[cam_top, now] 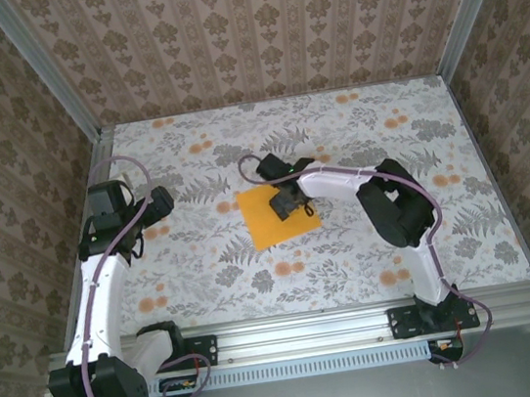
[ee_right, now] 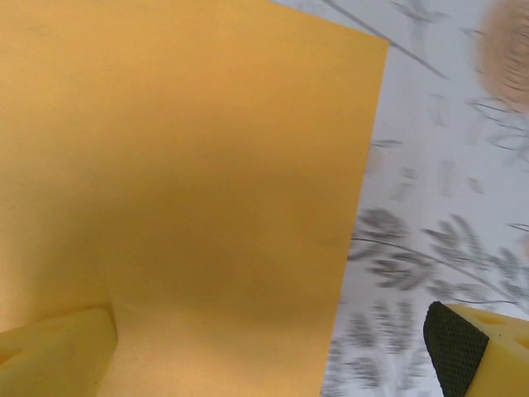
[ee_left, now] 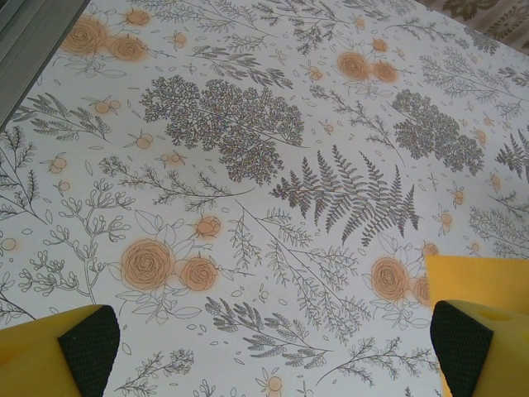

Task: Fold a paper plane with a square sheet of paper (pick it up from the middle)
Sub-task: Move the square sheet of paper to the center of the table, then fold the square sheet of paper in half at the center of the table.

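Bright square sheet of paper (cam_top: 269, 226) lies flat near the middle of the floral worktop (cam_top: 372, 255), turned slightly askew. The right pincer (cam_top: 286, 203) hangs over its far right part, spread wide and gripping nothing. From the right wrist, one finger (ee_right: 58, 347) is above the sheet (ee_right: 182, 182) and the other is out past its edge, over the print; I cannot tell whether either touches. The left pincer (cam_top: 155, 206) is off to the left, well apart from the sheet, equally wide and empty (ee_left: 273, 351), with one yellow corner (ee_left: 479, 281) showing by its right finger.
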`<action>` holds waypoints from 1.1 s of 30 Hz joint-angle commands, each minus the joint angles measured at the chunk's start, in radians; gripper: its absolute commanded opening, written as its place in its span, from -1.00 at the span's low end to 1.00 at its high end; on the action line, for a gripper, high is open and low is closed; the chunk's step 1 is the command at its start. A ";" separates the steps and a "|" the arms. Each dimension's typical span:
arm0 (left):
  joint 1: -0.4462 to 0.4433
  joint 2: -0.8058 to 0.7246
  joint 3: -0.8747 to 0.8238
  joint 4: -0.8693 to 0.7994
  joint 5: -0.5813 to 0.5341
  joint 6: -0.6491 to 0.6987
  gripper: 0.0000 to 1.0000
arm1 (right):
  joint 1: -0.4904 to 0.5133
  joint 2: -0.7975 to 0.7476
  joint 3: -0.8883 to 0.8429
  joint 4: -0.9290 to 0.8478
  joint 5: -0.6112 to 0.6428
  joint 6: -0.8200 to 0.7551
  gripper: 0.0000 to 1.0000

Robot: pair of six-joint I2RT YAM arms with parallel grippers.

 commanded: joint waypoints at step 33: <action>0.011 0.021 -0.012 -0.012 0.033 -0.006 1.00 | -0.039 0.157 0.324 -0.329 -0.275 0.214 0.99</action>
